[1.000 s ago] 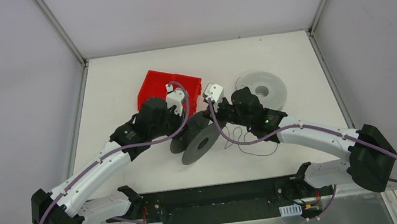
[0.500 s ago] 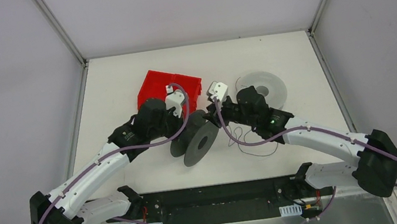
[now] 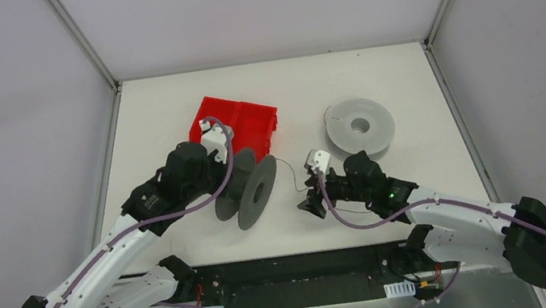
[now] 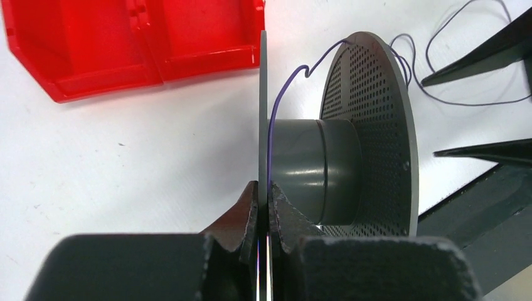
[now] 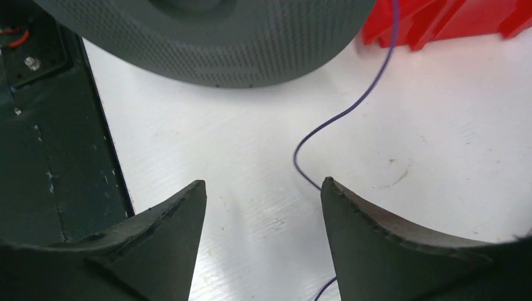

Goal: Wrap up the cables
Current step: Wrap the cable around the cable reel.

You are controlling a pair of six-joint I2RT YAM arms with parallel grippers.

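Note:
My left gripper (image 4: 263,199) is shut on the thin flange (image 4: 263,106) of a dark grey spool (image 3: 248,192), which it holds up off the table in mid-table. A thin purple cable (image 4: 283,94) runs down the inner face of that flange to the fingers and loops over the perforated far flange (image 4: 370,125). My right gripper (image 5: 263,188) is open and low over the table, right of the spool, with nothing between its fingers. The cable (image 5: 342,113) curves past its right fingertip (image 5: 329,186) without being held. In the top view the right gripper (image 3: 311,202) sits just off the spool.
A red bin (image 3: 238,118) lies behind the dark spool. A light grey spool (image 3: 361,126) lies flat at the back right. More loose cable (image 4: 464,100) curls on the table beyond the spool. The black base rail (image 3: 295,269) runs along the near edge.
My right gripper has opened, let go of the cable and dropped back toward the near edge. My left gripper has shut on the spool's flange and shifted it left.

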